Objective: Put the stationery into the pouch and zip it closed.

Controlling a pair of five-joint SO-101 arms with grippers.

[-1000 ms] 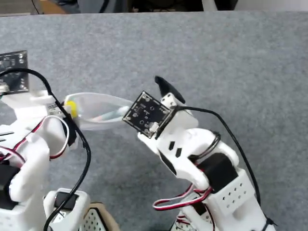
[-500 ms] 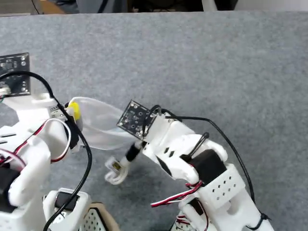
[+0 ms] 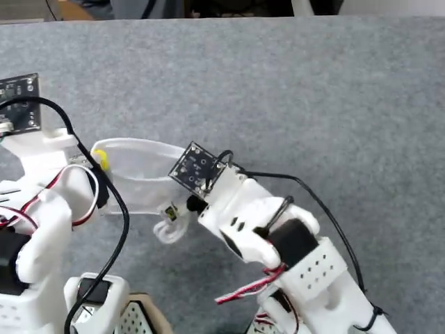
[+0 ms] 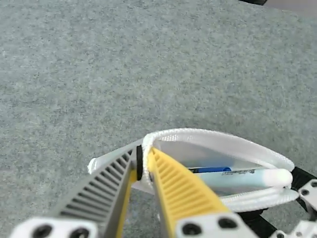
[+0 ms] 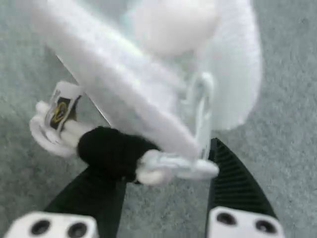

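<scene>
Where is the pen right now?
The pen lies inside the open pouch, seen in the left wrist view just beyond the left gripper, whose jaws pinch the pouch's rim at its end.

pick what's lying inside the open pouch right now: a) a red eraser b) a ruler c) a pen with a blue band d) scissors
c: the left wrist view shows a pen with a blue band lying inside the open pouch, whose end the left tool pinches.

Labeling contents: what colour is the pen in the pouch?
The pen is white with a blue section; best in left wrist view.
</scene>
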